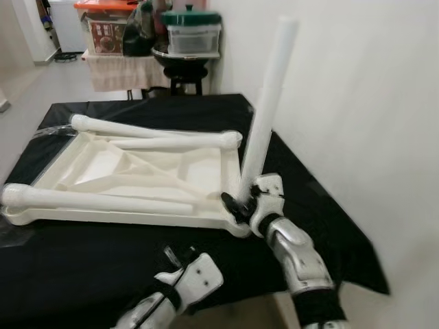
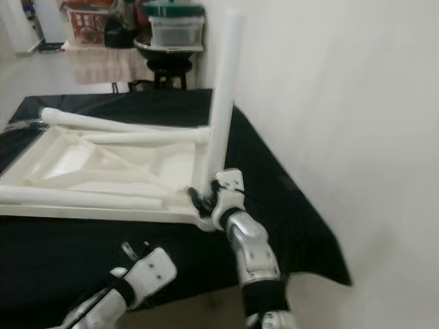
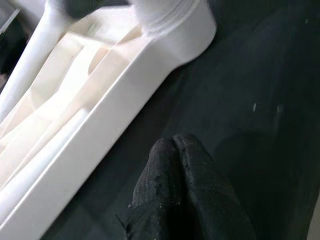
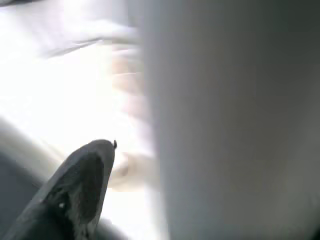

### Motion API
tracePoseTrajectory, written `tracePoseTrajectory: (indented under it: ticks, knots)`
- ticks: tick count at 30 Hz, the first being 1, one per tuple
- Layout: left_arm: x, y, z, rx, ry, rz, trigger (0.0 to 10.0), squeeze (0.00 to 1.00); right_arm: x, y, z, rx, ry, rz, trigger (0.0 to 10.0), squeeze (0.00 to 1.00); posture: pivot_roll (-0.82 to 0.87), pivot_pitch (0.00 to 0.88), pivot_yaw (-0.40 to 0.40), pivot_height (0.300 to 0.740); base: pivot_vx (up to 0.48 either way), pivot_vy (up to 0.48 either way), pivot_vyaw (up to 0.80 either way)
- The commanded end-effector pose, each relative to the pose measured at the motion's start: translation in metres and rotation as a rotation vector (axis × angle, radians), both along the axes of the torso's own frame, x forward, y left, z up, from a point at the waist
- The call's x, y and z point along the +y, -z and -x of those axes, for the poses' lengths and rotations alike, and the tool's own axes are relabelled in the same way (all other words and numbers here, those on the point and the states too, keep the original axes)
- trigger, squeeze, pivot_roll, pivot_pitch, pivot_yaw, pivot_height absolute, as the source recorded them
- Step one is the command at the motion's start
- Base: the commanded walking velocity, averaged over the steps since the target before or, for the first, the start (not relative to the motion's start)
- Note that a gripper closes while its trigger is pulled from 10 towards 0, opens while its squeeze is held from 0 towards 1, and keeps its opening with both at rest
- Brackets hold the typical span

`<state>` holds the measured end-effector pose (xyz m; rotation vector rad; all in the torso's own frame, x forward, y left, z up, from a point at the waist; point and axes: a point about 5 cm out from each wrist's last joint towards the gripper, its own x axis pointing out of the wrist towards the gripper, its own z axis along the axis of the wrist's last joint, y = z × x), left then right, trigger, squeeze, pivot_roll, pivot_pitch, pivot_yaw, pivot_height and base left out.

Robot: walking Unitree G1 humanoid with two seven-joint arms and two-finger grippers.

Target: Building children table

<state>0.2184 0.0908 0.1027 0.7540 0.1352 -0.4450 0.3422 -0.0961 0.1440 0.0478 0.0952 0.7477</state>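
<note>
Black cloth (image 1: pixel 103 260) covers the worktop, draped over its right edge beside the white wall (image 1: pixel 370 103). White plastic tabletop (image 1: pixel 137 175) lies upside down across the worktop's middle, ribs up. Three loose legs (image 1: pixel 154 131) lie on it, two along the far side, one (image 1: pixel 96 200) along the near side. A fourth leg (image 1: pixel 264 110) stands upright at the tabletop's near right corner socket. My right gripper (image 1: pixel 236 202) pinches that leg at its base, fingers either side of it. My left gripper (image 3: pixel 177 165) hovers over bare cloth near the worktop's front edge, just beside the tabletop's near rim, fingers pressed together, holding nothing. Storage bins (image 1: pixel 192 31) sit on furniture beyond the far edge.
</note>
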Motion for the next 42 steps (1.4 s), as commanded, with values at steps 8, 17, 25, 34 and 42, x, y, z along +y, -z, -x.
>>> tracePoseTrajectory:
  ticks: [8, 17, 25, 34, 42]
  knots:
    - [-0.006, 0.007, -0.001, 0.031, -0.001, -0.005, 10.0, 0.0, -0.008, -0.026, -0.012, 0.013, -0.555, 0.079, 10.0, 0.0, 0.12, 0.0, -0.118, 0.74, 0.0, 0.0, 0.0]
    - [-0.009, 0.007, -0.002, 0.032, 0.0, -0.005, 10.0, 0.0, -0.01, -0.031, -0.015, 0.068, -0.686, 0.029, 0.0, 0.0, 0.12, 0.0, -0.12, 0.74, 0.0, 0.0, 0.0]
    - [-0.01, 0.007, -0.001, 0.03, 0.0, -0.004, 10.0, 0.0, -0.02, -0.026, -0.022, 0.017, -0.523, 0.059, 0.0, 0.0, 0.11, 0.0, -0.123, 0.74, 0.0, 0.0, 0.0]
    - [-0.006, 0.004, 0.003, 0.026, 0.001, -0.006, 10.0, 0.0, 0.008, 0.048, 0.021, 0.154, 0.37, 0.0, 0.0, 0.0, 0.1, 0.0, -0.113, 0.74, 0.0, 0.0, 0.0]
    - [-0.005, 0.005, 0.002, 0.029, 0.001, -0.006, 10.0, 0.0, 0.022, 0.049, 0.029, 0.112, 0.31, -0.008, 0.0, 0.0, 0.08, 0.0, -0.116, 0.74, 0.0, 0.0, 0.0]
